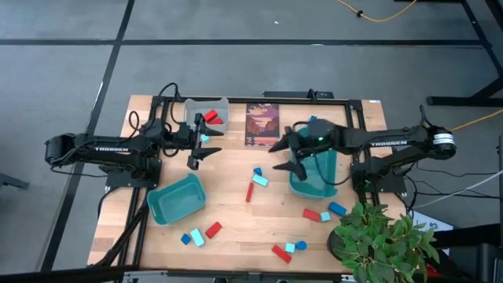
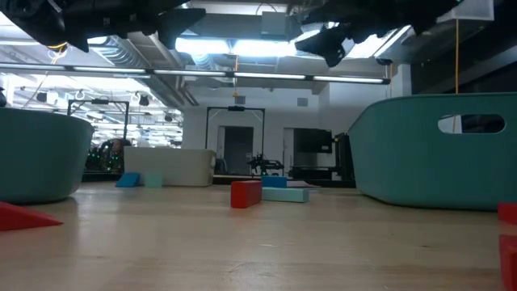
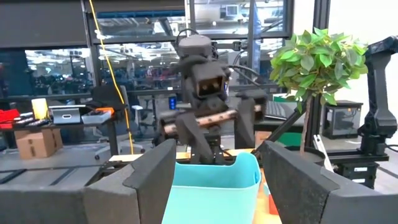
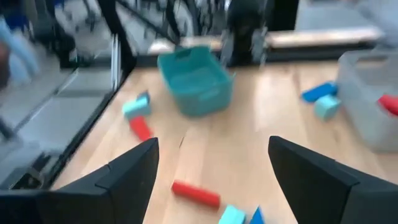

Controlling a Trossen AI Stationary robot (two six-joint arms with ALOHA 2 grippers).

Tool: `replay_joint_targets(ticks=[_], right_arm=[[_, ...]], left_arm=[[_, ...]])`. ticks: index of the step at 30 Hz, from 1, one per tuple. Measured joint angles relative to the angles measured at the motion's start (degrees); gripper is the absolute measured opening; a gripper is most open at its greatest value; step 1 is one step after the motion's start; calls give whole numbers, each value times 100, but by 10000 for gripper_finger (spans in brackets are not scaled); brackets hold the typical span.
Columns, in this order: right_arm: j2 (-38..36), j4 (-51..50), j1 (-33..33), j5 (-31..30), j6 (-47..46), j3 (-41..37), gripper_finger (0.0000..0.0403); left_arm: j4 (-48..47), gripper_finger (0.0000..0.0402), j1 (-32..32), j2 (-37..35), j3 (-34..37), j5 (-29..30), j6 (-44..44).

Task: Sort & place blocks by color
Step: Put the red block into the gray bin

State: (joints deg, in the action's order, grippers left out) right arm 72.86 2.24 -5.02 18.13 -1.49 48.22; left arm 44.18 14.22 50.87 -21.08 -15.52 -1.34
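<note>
Red, dark blue and light cyan blocks lie scattered on the wooden table. A red bar [image 1: 250,191] and a blue-and-cyan pair [image 1: 258,176] lie mid-table. Others lie near the front [image 1: 287,249] and at the front left [image 1: 200,234]. Red blocks [image 1: 212,118] lie in the grey bin [image 1: 206,104]. My left gripper [image 1: 200,151] hovers open beside the grey bin. My right gripper [image 1: 288,157] hovers open above the table by the right teal bin [image 1: 316,179]. In the right wrist view its fingers [image 4: 212,142] stand apart over a red bar [image 4: 194,193].
A second teal bin [image 1: 178,198] sits at the front left. A dark picture card [image 1: 262,124] lies at the far middle. A potted plant [image 1: 383,240] stands at the front right corner. A red bar and a blue-and-cyan pair lie between the two teal bins.
</note>
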Motion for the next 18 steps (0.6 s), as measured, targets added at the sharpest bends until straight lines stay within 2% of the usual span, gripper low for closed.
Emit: replay_joint_targets(ticks=[3, 8, 12, 18], right_arm=[[387, -264, 126, 49, 172, 325, 307], [1031, -305, 194, 766, 183, 644, 307], [1683, -615, 336, 801, 357, 1055, 307], [2748, -1691, 547, 953, 974, 2132, 307]], left_arm=[[0, 229, 0, 0, 0, 119, 0], [2, 229, 0, 0, 0, 298, -2], [2, 229, 0, 0, -2, 298, -4], [0, 229, 0, 0, -2, 298, -155]])
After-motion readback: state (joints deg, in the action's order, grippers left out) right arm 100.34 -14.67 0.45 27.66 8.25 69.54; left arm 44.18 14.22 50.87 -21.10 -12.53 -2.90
